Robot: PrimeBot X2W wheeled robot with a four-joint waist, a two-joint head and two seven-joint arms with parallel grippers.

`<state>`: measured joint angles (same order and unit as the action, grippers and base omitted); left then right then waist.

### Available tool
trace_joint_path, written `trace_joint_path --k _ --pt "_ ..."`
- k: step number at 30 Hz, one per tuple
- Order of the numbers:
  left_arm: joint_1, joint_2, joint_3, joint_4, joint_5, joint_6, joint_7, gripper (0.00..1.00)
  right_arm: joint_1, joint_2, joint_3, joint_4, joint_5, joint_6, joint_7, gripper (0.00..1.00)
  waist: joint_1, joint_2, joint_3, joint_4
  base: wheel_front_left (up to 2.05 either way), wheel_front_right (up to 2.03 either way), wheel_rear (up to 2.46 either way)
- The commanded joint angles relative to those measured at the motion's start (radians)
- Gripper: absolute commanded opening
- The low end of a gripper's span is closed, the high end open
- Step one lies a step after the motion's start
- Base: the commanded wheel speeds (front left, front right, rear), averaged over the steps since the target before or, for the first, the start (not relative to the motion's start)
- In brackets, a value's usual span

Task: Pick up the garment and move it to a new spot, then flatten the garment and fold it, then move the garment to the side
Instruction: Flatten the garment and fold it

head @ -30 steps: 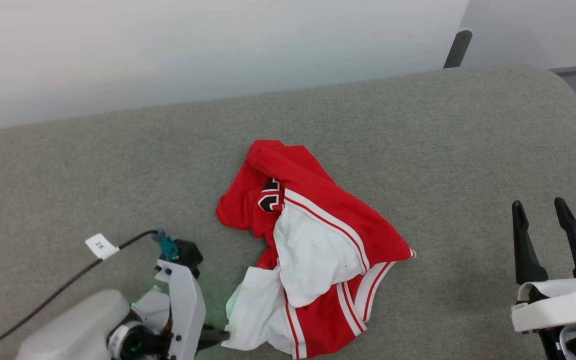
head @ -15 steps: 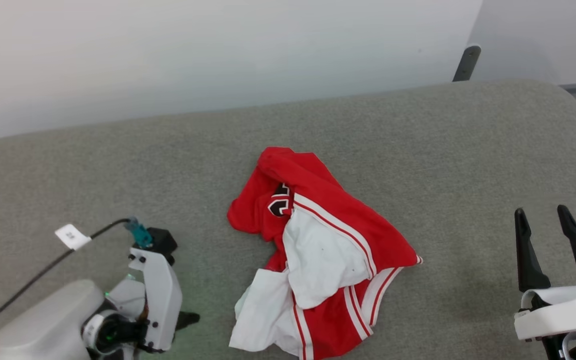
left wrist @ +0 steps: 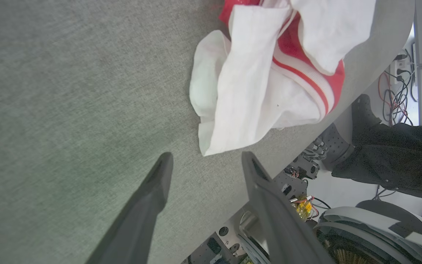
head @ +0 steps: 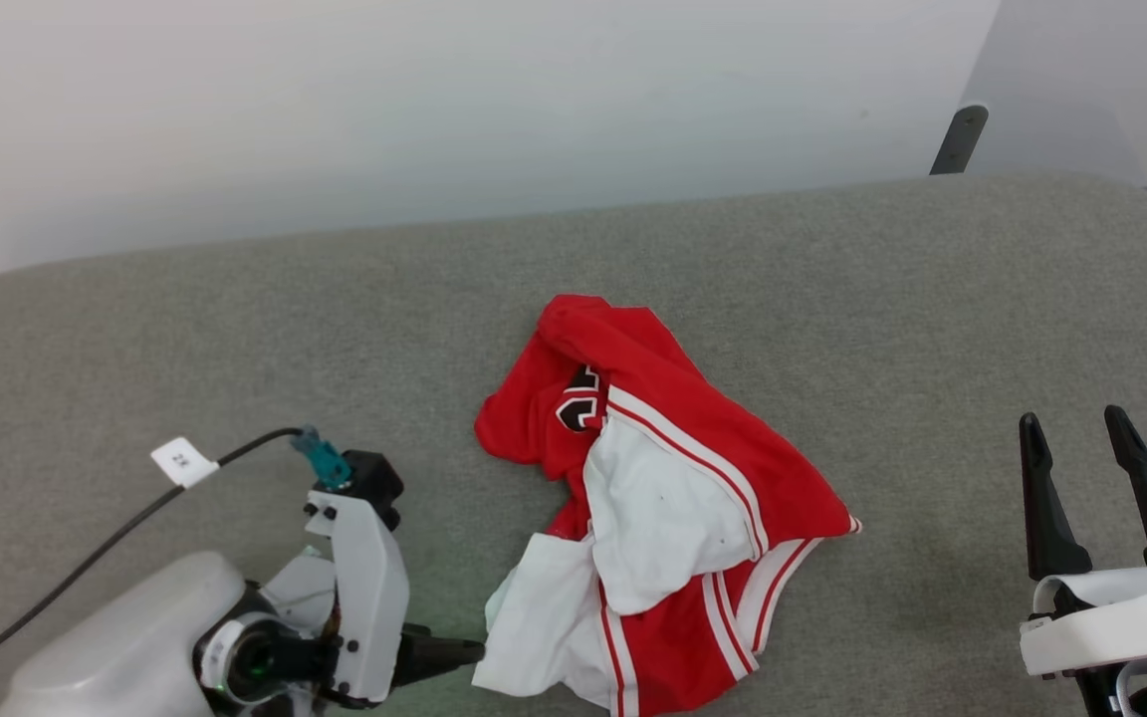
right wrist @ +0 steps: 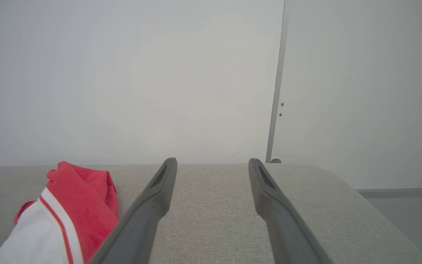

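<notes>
Pick-up step: garment lies crumpled, not yet grasped.
Left gripper open, just beside it; next, advance and close. Right gripper open, well apart.

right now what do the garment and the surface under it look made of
The garment: soft, thin fabric, matte, probably a knit; it crumples into loose folds. The grey surface: woven upholstery, matte, possibly padded; a coarse weave shows and its corner is rounded.
</notes>
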<state>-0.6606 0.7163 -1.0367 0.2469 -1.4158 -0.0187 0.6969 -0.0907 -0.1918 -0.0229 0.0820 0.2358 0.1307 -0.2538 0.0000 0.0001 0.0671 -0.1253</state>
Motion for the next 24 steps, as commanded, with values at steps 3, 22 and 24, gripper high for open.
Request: trace_joint_path --k 3,22,24 --pt "-0.001 -0.019 -0.001 -0.006 -0.008 0.003 0.011 1.0 -0.007 -0.003 0.003 -0.012 -0.003 0.0 0.004 1.0 0.0 -0.0001 0.019 -0.012 0.0 0.0 0.0" --pt "0.006 -0.07 -0.022 0.102 -0.01 -0.006 0.029 0.4 -0.041 0.009 -0.009 -0.009 0.004 0.0 -0.007 1.0 0.0 -0.0001 0.104 -0.075 0.0 0.0 0.0" --pt "0.007 -0.08 -0.021 0.121 -0.02 -0.016 0.033 0.0 -0.045 0.009 -0.012 -0.007 0.005 0.0 -0.008 1.0 0.0 -0.0001 0.109 -0.075 0.0 0.0 0.0"
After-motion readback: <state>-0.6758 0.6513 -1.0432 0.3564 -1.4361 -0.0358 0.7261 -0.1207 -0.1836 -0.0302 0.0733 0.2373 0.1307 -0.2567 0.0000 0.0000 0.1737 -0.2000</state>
